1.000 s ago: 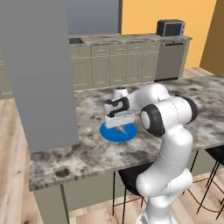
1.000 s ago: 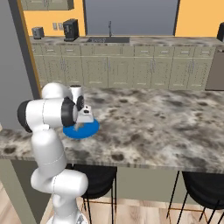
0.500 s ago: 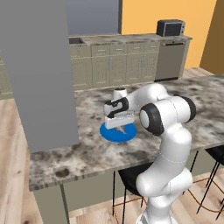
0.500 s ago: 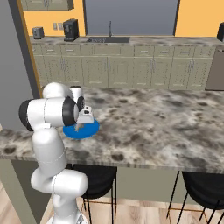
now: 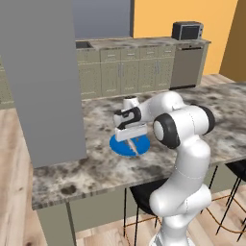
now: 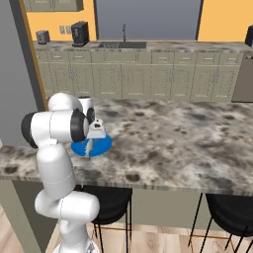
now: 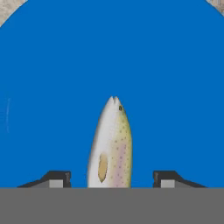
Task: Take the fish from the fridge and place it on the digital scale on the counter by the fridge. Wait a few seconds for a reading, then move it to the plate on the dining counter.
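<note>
fish (image 7: 109, 144) over blue plate (image 7: 52, 65) on dining counter (image 5: 96, 168) | gripper (image 7: 111, 179) fingers spread wide, clear of it | likely light, slick, soft; take mid-body

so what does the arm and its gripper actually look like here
The arm is glossy white, built of fat rounded segments with dark grey to black rings and caps at the joints. The gripper has a white boxy hand under a dark wrist band; its fingertips are small, dark and angular. No cables or markings are visible.
</note>
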Motion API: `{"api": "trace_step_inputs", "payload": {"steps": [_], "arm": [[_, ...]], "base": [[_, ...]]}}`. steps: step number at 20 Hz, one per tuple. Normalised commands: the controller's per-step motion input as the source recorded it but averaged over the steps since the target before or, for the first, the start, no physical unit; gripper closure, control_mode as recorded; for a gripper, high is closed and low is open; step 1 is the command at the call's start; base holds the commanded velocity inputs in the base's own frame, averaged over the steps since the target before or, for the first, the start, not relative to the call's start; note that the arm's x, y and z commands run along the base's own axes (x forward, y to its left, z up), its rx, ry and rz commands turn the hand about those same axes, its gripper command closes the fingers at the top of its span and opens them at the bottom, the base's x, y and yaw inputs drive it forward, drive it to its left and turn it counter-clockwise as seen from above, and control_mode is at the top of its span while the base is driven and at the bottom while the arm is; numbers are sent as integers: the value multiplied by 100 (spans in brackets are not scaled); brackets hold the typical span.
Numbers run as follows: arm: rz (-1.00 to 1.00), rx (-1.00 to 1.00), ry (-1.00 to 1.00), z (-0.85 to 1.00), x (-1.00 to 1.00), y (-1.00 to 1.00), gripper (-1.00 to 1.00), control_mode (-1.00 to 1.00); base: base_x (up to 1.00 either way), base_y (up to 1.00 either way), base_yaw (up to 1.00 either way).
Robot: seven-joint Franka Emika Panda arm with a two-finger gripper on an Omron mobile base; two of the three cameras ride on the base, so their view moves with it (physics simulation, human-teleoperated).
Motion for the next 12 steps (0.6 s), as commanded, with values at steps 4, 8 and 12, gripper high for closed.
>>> {"api": "trace_step_inputs", "payload": {"steps": [4, 8, 12], "arm": [[0, 0, 0, 17, 0, 0, -100, -100], [0, 0, 0, 49, -11, -12, -100, -100], [0, 0, 0, 79, -79, -38, -100, -100]], "base": [[0, 0, 0], [0, 0, 0], [0, 0, 0]]}}
